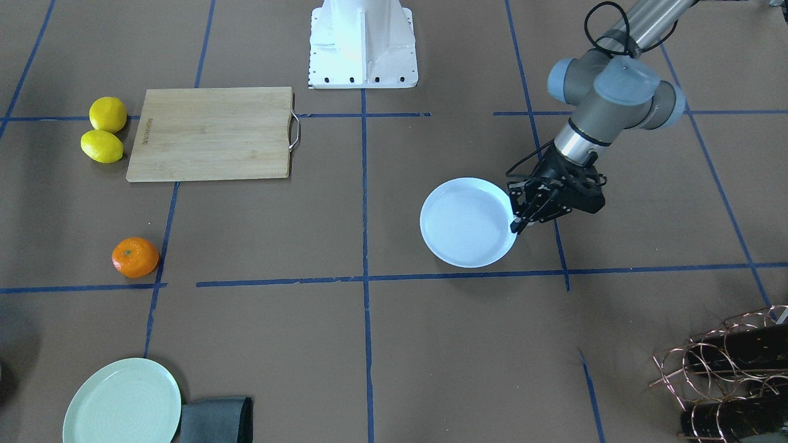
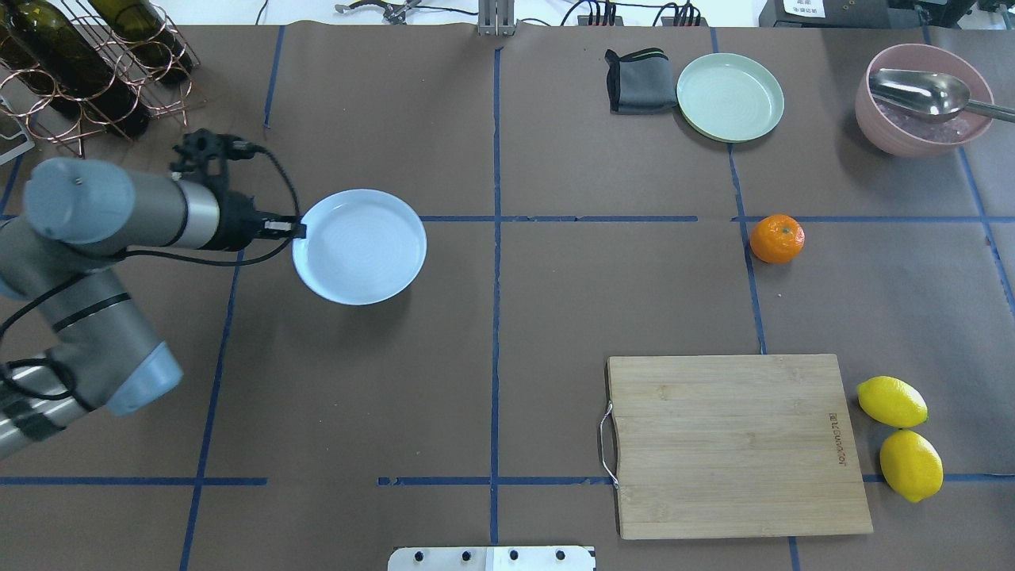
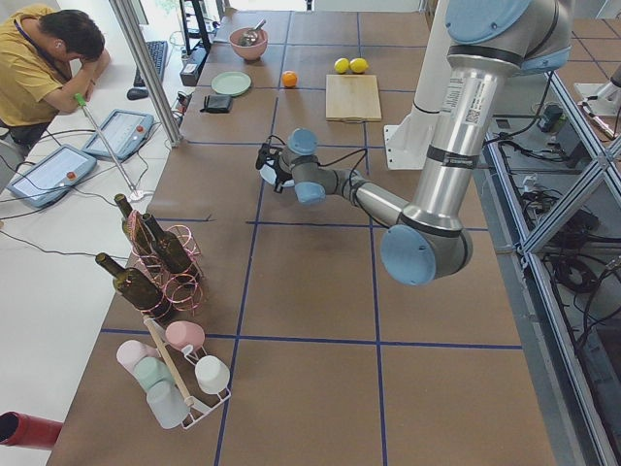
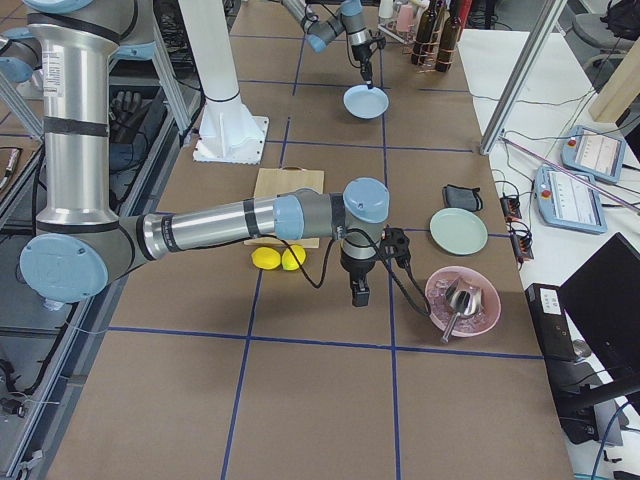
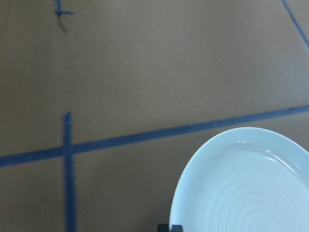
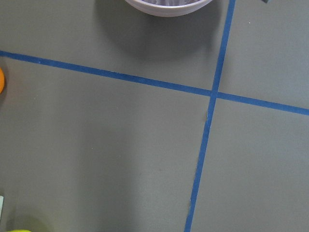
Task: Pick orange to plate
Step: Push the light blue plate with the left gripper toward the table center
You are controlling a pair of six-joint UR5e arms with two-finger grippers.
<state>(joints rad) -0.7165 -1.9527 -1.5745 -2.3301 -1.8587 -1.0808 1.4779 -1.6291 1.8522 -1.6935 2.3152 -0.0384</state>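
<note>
The left gripper (image 1: 519, 223) is closed with its 2 fingers on the rim of the round pale bluish-white plate (image 1: 468, 223). The right gripper (image 4: 358, 300) hangs above the brown paper-covered table (image 1: 277, 344); whether its fingers are apart or together cannot be told. The small round bright-orange fruit (image 1: 135, 257) sits on the table, well apart from the plate.

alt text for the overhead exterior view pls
The left gripper grips the left rim of the empty plate. The orange lies far to the right, beyond a cutting board with two lemons beside it.
</note>
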